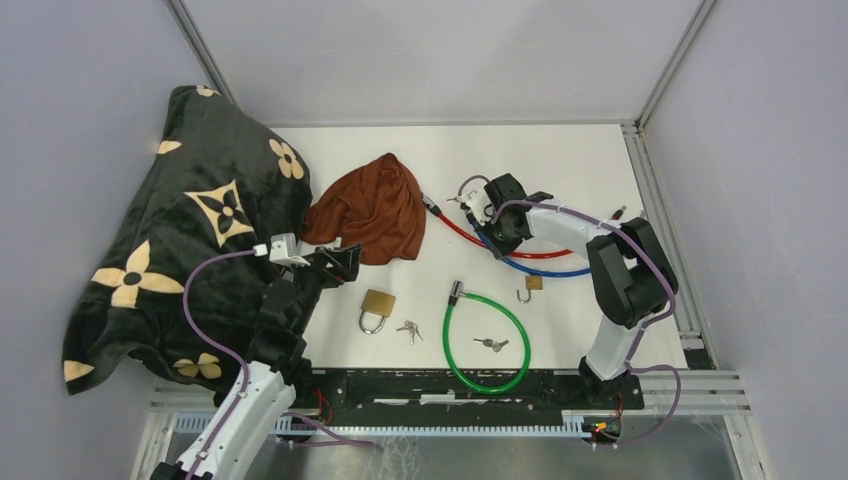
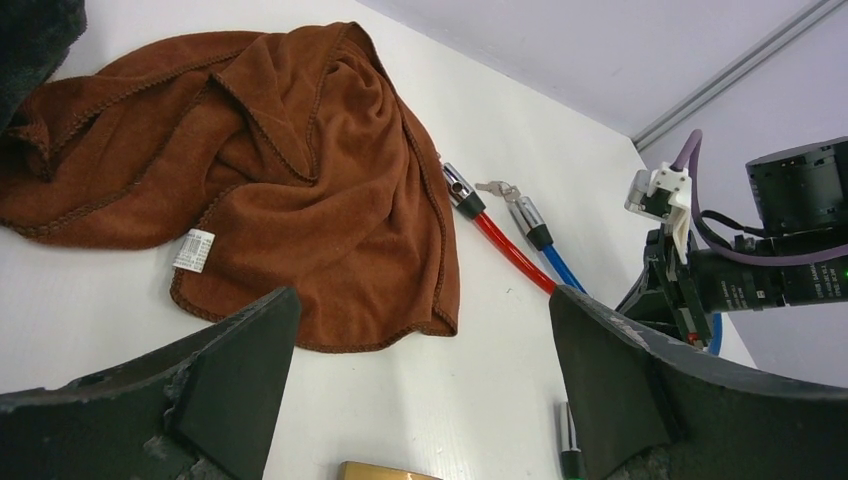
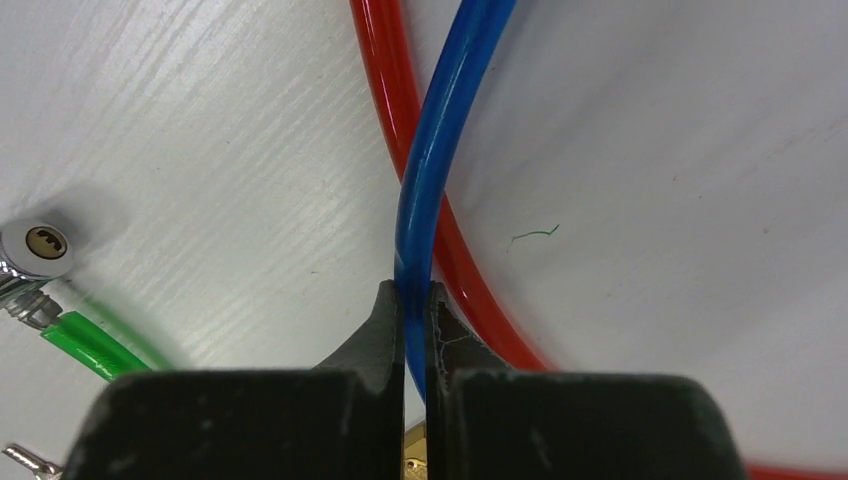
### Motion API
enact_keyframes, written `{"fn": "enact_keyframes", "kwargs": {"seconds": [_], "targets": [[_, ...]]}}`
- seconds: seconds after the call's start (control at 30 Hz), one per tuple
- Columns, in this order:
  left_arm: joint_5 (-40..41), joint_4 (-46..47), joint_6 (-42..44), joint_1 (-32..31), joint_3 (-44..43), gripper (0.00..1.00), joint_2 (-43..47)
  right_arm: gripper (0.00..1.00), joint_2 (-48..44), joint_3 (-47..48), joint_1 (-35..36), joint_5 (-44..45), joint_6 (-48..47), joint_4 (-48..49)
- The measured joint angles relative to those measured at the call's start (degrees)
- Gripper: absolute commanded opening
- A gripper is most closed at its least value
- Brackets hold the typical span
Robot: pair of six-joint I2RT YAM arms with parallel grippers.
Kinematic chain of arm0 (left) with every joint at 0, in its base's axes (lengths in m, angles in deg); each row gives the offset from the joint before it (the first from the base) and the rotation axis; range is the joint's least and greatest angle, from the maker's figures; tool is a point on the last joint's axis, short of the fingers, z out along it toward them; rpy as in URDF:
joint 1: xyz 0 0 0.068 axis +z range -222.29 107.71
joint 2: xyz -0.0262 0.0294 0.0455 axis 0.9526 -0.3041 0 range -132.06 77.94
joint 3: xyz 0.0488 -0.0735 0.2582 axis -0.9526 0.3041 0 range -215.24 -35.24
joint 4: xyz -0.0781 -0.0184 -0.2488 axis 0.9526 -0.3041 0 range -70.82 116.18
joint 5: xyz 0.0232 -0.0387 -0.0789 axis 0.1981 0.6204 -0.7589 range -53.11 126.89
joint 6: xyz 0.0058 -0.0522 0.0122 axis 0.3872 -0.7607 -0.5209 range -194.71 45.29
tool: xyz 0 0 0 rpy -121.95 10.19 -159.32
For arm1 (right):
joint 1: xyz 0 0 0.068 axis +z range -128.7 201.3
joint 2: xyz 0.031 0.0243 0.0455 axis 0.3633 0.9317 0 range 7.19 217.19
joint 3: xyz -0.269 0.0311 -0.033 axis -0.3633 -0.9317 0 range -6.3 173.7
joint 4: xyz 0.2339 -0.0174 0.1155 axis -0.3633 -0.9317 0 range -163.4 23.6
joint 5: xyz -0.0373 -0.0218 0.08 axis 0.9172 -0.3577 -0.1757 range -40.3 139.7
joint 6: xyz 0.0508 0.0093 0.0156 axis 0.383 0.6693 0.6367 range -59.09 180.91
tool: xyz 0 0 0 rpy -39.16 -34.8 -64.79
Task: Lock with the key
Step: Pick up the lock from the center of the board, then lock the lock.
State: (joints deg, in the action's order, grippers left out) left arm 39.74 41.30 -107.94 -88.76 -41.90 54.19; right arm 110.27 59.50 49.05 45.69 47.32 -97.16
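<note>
My right gripper (image 1: pixel 497 240) is shut on the blue cable lock (image 1: pixel 545 269). In the right wrist view the pads (image 3: pixel 385 320) pinch the blue cable (image 3: pixel 440 130) where it crosses the red cable (image 3: pixel 385 110). My left gripper (image 1: pixel 343 263) is open and empty, high over the table near a brass padlock (image 1: pixel 377 306) whose top edge shows between the jaws (image 2: pixel 390 470). A bunch of keys (image 1: pixel 409 330) lies right of the padlock. Another key (image 1: pixel 491 344) lies inside the green cable lock (image 1: pixel 487 335). A small brass padlock (image 1: pixel 531 286) lies near the blue cable.
A brown cloth (image 1: pixel 372 210) lies behind the left gripper and fills most of the upper left of the left wrist view (image 2: pixel 260 170). A black patterned blanket (image 1: pixel 190 240) covers the left side. Keys (image 2: pixel 497 187) sit by the red and blue cable ends. The green lock's keyhole end (image 3: pixel 35 245) shows at left.
</note>
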Motion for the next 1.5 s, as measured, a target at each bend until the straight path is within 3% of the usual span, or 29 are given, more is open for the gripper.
{"fn": "enact_keyframes", "kwargs": {"seconds": [0.27,0.43,0.53,0.63,0.77,0.9,1.07,1.27,1.33,1.37,1.4,1.43,1.47,1.5], "targets": [[-6.56,3.54,0.24,0.02,0.02,0.99,-0.48,0.0,-5.25,1.49,0.0,-3.93,-1.27,-1.46],[-18.25,5.81,6.4,0.02,-1.64,0.92,-3.65,0.0,-12.07,1.57,0.09,-9.25,-1.49,-1.7],[-30.05,3.04,17.75,-0.5,-8.33,0.95,-9.35,0.0,-16.13,0.15,0.79,-13.77,-1.25,-0.52],[-38.36,-5.99,38.97,-4.59,-19.58,1.0,-16.65,0.0,-19.17,-2.51,2.51,-17.03,-1.27,0.07],[-38.36,-18.51,70.31,-17.05,-31.69,1.0,-27.36,0.0,-21.66,-6.01,5.11,-20.9,-0.87,0.44],[-33.59,-25.03,91.58,-26.62,-34.88,0.99,-36.83,0.0,-24.57,-9.2,7.21,-24.28,0.33,1.73],[-28.26,-25.88,105.44,-29.97,-34.95,0.76,-45.0,0.0,-27.91,-11.76,9.55,-27.32,1.6,4.0],[-24.3,-23.02,109.42,-31.65,-35.01,0.47,-47.15,0.0,-30.64,-13.2,11.28,-30.01,1.88,4.7],[-23.58,-21.84,109.44,-32.3,-35.01,0.29,-47.45,0.0,-30.82,-13.2,11.76,-30.47,1.84,4.79],[-23.15,-21.16,109.42,-32.63,-35.01,0.13,-47.63,0.0,-30.82,-13.2,11.96,-30.69,1.81,4.85],[-22.51,-20.26,109.44,-33.07,-35.01,0.04,-47.78,0.0,-30.82,-13.2,12.07,-30.93,1.79,4.87],[-22.12,-19.58,109.44,-33.42,-35.01,0.02,-47.89,0.02,-30.82,-13.2,12.2,-31.08,1.75,4.9],[-21.64,-19.45,109.33,-33.64,-34.93,0.02,-47.89,0.13,-30.95,-13.2,12.2,-30.91,1.7,4.92],[-21.03,-18.95,109.13,-33.88,-34.88,0.02,-47.89,0.33,-31.08,-13.2,12.13,-30.51,1.7,4.92]]}}
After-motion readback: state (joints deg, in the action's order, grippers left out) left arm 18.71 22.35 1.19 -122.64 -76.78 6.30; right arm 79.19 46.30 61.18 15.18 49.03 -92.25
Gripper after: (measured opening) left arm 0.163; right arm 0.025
